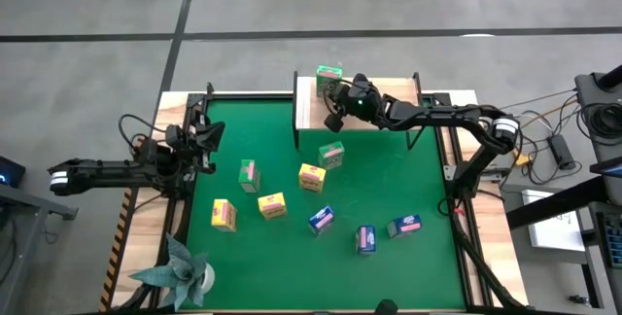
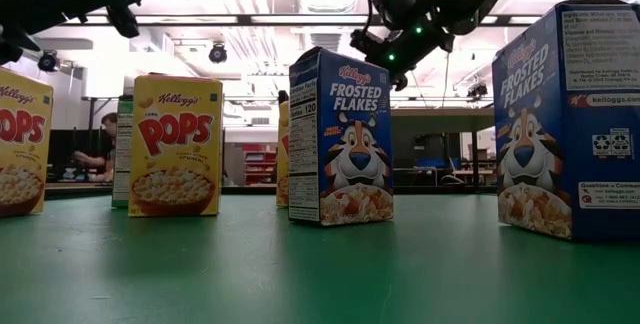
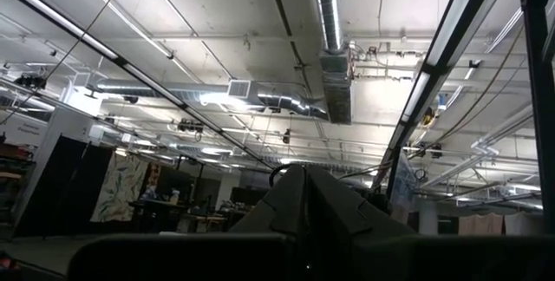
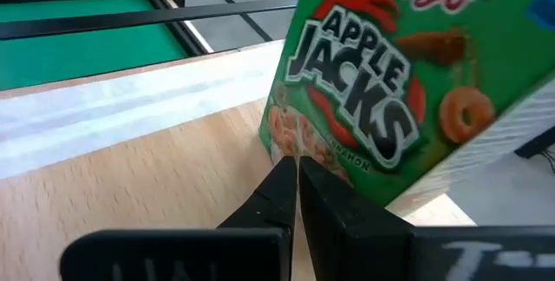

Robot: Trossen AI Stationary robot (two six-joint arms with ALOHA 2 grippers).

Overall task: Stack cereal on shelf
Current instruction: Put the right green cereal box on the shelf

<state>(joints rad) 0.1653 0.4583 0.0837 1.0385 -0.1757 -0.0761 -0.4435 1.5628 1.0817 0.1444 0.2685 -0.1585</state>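
One green cereal box (image 1: 328, 73) (image 4: 381, 81) stands on the light wooden shelf (image 1: 309, 111) (image 4: 147, 177) at the mat's far edge. My right gripper (image 1: 335, 88) (image 4: 295, 166) is shut, low over the shelf board, with its tips at that box's lower edge. Two more green boxes (image 1: 249, 172) (image 1: 331, 154), three yellow ones (image 1: 311, 176) (image 1: 272, 205) (image 1: 224, 215) and three blue ones (image 1: 321, 220) (image 1: 365, 239) (image 1: 404, 226) rest on the green mat. My left gripper (image 1: 202, 138) (image 3: 303, 186) waits shut at the mat's left edge, pointing upward. My right gripper has its shut fingertips (image 4: 286, 177) at the lower edge of the green box's printed face (image 4: 286, 142), coming nearly level along the shelf board. I cannot tell whether they touch it. The box stands upright on its base on the shelf.
A folded teal paper plant (image 1: 180, 271) sits at the near left corner. The mat (image 1: 408, 179) has open room on its right side. The low view shows a yellow box (image 2: 177, 144) and blue boxes (image 2: 340, 136) (image 2: 570, 114) upright on the mat. Black frame rails (image 4: 173, 8) border the shelf.
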